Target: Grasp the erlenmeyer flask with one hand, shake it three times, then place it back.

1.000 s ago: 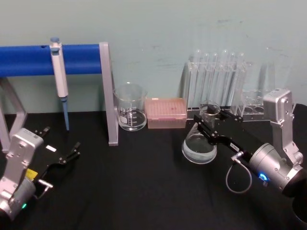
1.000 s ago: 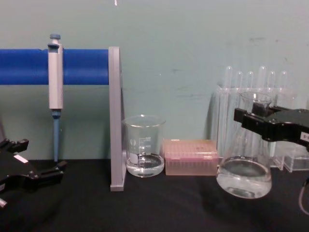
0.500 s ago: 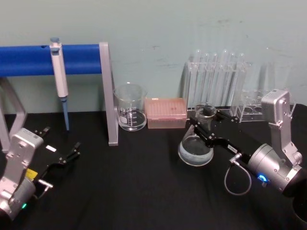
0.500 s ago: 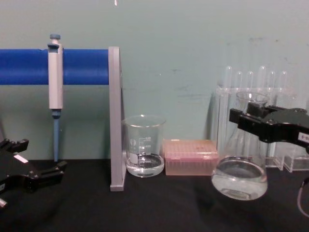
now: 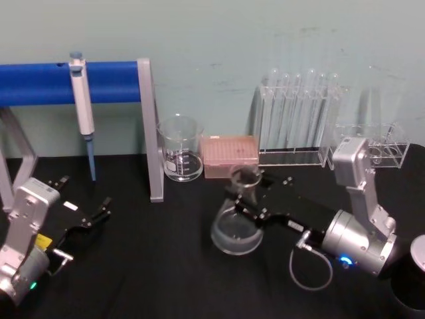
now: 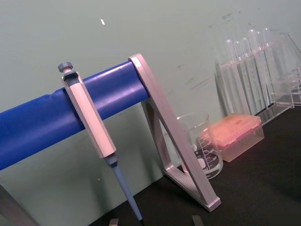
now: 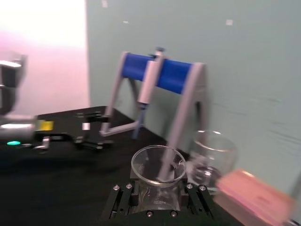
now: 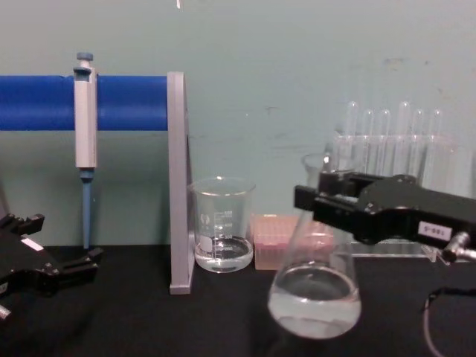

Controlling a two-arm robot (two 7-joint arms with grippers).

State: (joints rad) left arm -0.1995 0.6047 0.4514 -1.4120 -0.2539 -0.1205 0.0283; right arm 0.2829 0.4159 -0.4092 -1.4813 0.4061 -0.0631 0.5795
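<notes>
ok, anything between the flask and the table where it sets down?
Nothing visible. Right claw holds the erlenmeyer flask by its neck over open black table; beaker and pink tip box stand behind it.

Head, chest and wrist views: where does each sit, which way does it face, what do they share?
Head: high, facing forward and down at the table; left claw open, right claw shut on the erlenmeyer flask.
Chest: lower, facing level across the table; both claws at its sides.
Left wrist: faces the pipette on the blue rack; own fingertips show.
Right wrist: faces the rack over the flask's mouth; own claw shows.
Shared: all four see the beaker and rack.
</notes>
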